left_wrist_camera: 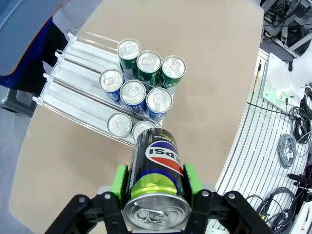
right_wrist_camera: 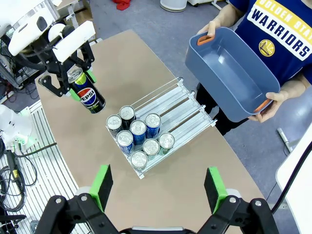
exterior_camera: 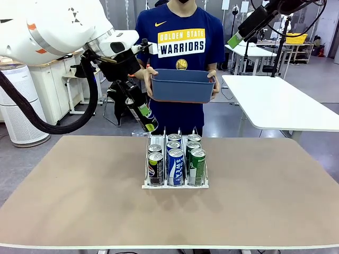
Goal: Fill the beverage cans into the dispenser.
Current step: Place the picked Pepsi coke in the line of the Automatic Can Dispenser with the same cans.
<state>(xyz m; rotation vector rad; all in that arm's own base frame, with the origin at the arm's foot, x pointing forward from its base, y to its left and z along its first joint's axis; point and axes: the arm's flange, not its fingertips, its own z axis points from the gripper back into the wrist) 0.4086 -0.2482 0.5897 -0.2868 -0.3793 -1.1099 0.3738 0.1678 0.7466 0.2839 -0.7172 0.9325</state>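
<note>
- The left gripper (exterior_camera: 142, 114) is clenched on a black Pepsi can (left_wrist_camera: 157, 179) (its lower part green and blue), holding it tilted in the air above the tabletop (exterior_camera: 79, 190), to the left of the dispenser (exterior_camera: 175, 185).
- In the left wrist view the green pads (left_wrist_camera: 118, 181) press on both sides of that can near its silver top.
- The dispenser stands near the middle of the tabletop with 8 cans in its 3 lanes, all crowded toward the robot's end: 2 black cans (exterior_camera: 155, 168) in the left lane, 3 blue cans (exterior_camera: 175, 166) in the middle, 3 green cans (exterior_camera: 197, 166) in the right.
- The right gripper (right_wrist_camera: 158, 187) hangs high over the tabletop, jaws spread wide and holding nothing.
- A person at the far side holds a blue-grey plastic bin (exterior_camera: 181, 85) in both hands, one hand (exterior_camera: 213, 79) on each end.
</note>
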